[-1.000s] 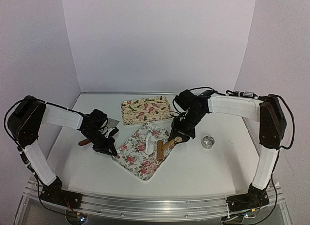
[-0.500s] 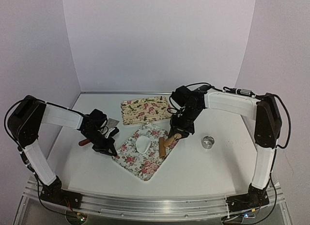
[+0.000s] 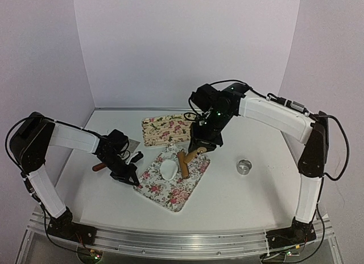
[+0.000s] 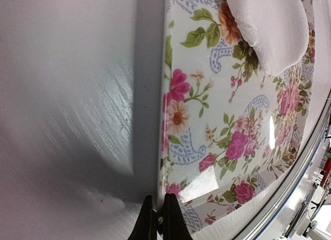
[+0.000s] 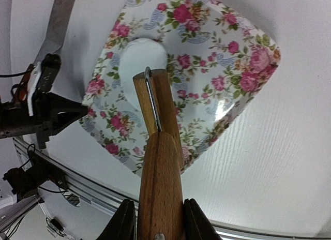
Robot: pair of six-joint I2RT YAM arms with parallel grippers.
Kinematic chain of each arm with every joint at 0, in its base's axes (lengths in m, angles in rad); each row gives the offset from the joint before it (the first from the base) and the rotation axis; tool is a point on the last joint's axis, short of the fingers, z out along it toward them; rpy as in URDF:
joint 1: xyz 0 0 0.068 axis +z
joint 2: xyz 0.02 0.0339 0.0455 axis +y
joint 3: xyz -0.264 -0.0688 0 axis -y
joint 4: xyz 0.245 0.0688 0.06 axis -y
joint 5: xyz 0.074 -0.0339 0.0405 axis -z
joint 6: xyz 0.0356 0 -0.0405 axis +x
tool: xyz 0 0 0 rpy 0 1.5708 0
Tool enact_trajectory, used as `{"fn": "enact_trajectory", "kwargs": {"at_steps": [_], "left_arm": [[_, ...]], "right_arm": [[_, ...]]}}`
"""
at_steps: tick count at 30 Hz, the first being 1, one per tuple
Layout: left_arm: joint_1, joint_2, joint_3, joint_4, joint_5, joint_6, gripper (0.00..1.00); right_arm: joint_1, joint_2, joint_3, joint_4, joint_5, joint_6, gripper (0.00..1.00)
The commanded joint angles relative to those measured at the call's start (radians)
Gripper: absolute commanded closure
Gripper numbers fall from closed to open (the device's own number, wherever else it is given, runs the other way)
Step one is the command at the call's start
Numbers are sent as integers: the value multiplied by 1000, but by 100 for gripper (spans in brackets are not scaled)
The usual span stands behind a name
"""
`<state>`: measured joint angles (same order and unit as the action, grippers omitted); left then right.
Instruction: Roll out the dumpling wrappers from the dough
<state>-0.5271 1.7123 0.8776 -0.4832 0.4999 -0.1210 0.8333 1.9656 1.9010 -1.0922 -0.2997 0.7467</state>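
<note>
dough (image 3: 168, 170) lies on flowered tray (image 3: 173, 197), centre of top view. right pincer (image 5: 158, 219) pinches rolling pin (image 5: 159, 147) just right of it; left pincer (image 4: 157, 222) pressed together at tray rim. risk: angled pin end may gouge dough or shove tray.

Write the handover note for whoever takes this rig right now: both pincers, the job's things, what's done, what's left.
Left pincer: shut on the rim of the near tray.
Right pincer: shut on the rolling pin, whose free end is over that tray next to the dough; contact unclear.
Dough: one white oval lump on the near tray, not yet a thin disc.
Metal ring: on the table, right of the tray.
Done: tray gripped, pin in hand.
Left: roll the dough thin and round; nothing finished in view.
</note>
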Motion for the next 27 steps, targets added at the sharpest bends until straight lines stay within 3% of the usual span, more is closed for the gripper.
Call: {"fn": "enact_trajectory", "kwargs": {"at_steps": [1,5,15,27], "left_arm": [[-18,-5,41,-18,29,-7,100],[-25,-4,46,-16,28,-11,100],[-28,-5,46,-21,21,-21,100],[-28,-8,44,-20,15,-23,100]], "right_arm": [[60,-39,87,42,-48,35,100],[72,13,97,135,-77,63,100],[67,219,263,152,-76,63,100],[22,235,116,153,-94,122,100]]}}
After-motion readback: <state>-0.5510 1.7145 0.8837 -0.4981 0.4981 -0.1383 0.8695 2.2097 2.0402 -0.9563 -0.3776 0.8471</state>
